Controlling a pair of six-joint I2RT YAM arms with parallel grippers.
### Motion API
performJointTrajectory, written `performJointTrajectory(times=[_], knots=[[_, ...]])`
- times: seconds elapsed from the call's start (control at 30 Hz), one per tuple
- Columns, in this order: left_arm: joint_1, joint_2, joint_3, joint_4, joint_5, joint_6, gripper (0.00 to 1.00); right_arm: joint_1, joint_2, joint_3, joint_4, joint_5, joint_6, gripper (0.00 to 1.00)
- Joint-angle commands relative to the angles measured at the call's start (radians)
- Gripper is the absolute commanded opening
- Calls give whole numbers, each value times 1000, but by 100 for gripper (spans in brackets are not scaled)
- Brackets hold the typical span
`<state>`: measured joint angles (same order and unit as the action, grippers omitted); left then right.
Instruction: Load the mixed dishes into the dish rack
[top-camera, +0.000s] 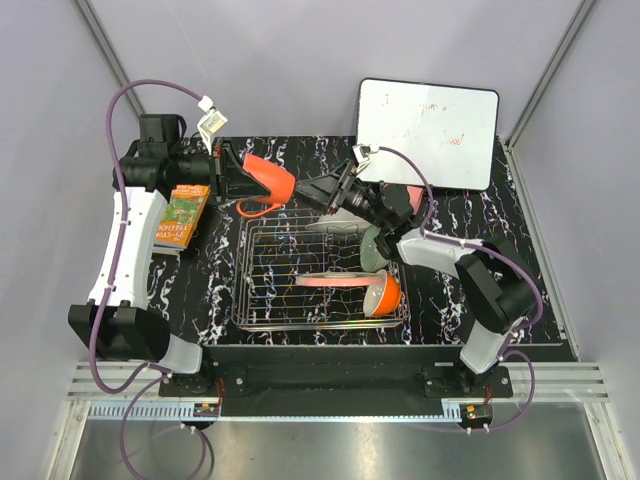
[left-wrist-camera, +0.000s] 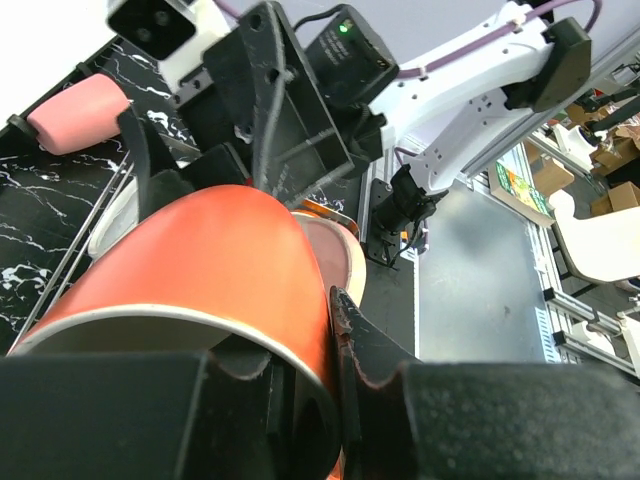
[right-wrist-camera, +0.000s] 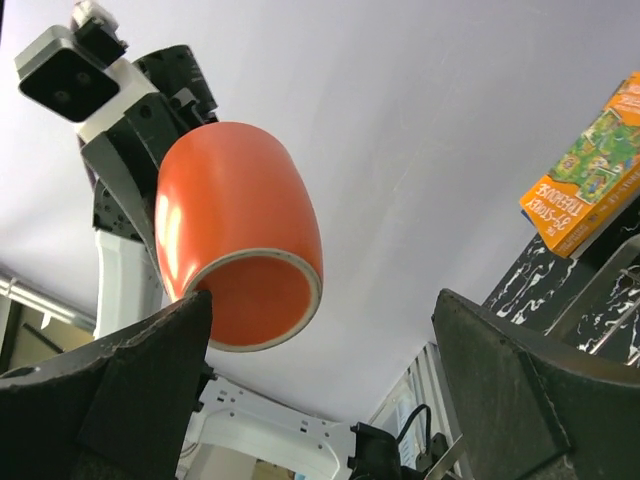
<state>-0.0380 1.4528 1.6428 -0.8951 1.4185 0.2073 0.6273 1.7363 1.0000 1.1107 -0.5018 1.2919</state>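
Note:
My left gripper is shut on the rim of the orange-red mug, which hangs on its side above the table behind the dish rack. In the left wrist view one finger presses the mug from outside and the other sits inside. My right gripper is open and faces the mug's base from just to its right, apart from it. In the rack lie an orange bowl, a pink-and-cream plate, a pale green bowl and a white plate. A small pink cup lies on the table beyond the rack.
A whiteboard leans at the back right. A green-orange book lies at the left beside my left arm, and shows in the right wrist view. Grey walls enclose the black marbled table.

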Motion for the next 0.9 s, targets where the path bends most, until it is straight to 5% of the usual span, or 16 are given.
performJointTrajectory(times=[0.0,0.23,0.6,0.87], knots=[[-11,-26,37,50,266,4,0,-5,43,84,187,-29,102,100],[-14,-17,25,51,264,18,0,-5,173,123,452,-1,308,100],[-14,-26,29,56,266,18,0,-18,143,115,454,20,359,100],[-8,-34,164,56,266,-12,0,-54,78,95,452,19,357,100]])
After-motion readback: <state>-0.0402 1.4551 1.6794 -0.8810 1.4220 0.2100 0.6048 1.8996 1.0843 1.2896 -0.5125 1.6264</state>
